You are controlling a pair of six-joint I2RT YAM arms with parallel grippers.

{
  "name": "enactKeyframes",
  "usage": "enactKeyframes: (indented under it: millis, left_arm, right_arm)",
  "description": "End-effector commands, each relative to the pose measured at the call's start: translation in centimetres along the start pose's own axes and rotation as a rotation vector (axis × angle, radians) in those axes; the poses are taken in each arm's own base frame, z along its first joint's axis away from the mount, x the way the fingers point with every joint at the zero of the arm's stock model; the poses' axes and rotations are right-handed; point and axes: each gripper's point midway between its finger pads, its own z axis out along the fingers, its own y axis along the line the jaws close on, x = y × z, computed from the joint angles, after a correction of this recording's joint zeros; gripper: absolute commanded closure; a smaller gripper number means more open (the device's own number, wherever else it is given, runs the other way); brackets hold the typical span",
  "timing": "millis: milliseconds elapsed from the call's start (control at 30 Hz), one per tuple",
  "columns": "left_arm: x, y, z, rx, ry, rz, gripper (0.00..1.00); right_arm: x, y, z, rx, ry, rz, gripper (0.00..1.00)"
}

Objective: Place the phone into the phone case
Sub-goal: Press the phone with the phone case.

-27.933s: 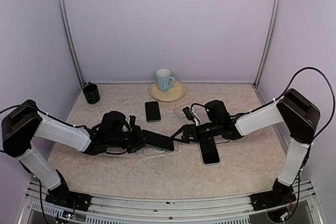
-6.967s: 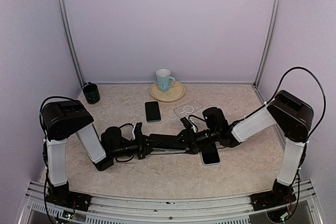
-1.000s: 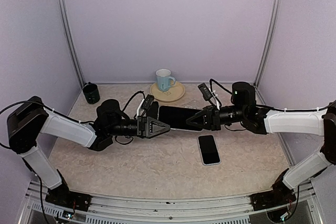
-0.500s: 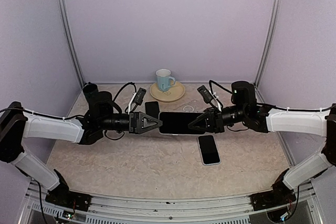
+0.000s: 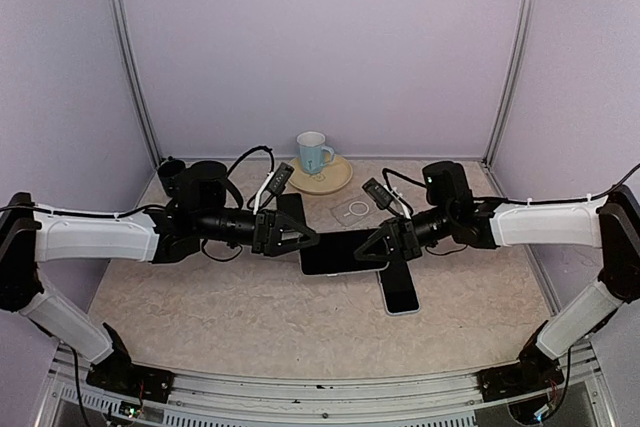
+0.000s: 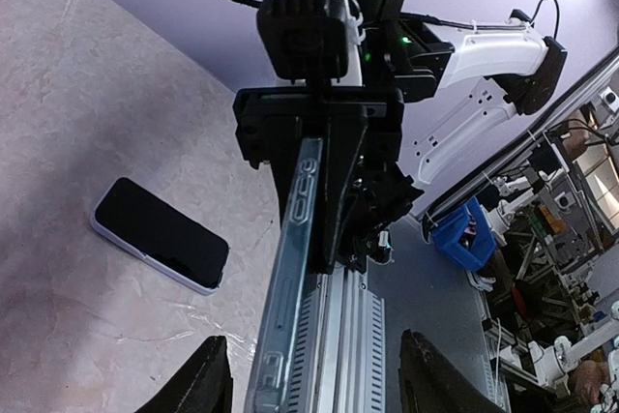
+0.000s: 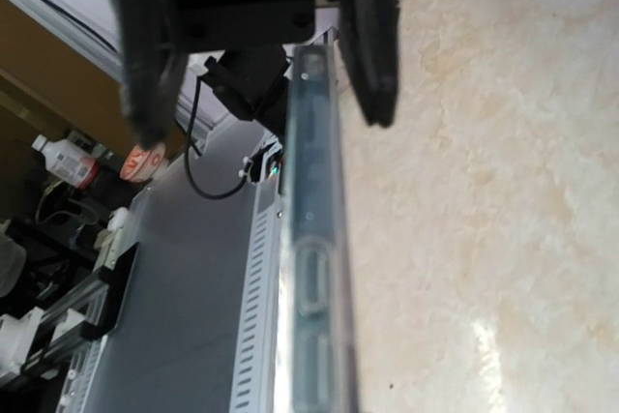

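The right claw (image 5: pixel 370 251) pinches the phone (image 5: pixel 338 255) by one end above the tabletop (image 5: pixel 220 307), near the clear case (image 5: pixel 352 210). The left claw (image 5: pixel 305 239) gapes around the other end, gripping nothing. One-ended, it could slip and drop.

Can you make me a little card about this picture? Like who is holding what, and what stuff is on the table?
left gripper: open, one end of the held phone between its fingers
right gripper: shut on the held phone's other end
held phone: stretched between the two arms
on the table: spare phone, clear case
at the back: mug on a plate
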Motion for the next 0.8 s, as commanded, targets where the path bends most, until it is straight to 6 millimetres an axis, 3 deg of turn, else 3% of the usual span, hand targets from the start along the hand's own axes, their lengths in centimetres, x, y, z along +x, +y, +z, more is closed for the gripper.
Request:
enactKeyframes:
  millis: [0,267,400,767]
  left_arm:
    - [0.4,-0.5,0.9,0.023,0.055,0.025,0.43]
    - [1.9,-0.5,2.4,0.036,0.170,0.014,0.47]
    - [2.1,-0.5,2.8,0.029,0.203,0.018,0.53]
    - [3.1,-0.2,3.2,0.028,0.260,0.001,0.92]
  right_arm:
    - [-1.1,1.3,-0.1,-0.065,-0.003,-0.054,1.00]
    - [-0.6,1.7,0.1,-0.094,0.015,-0.045,1.00]
    - [-0.2,1.6,0.4,-0.101,0.032,-0.041,1.00]
    - [0.4,1.1,0.7,-0.087,0.052,-0.031,1.00]
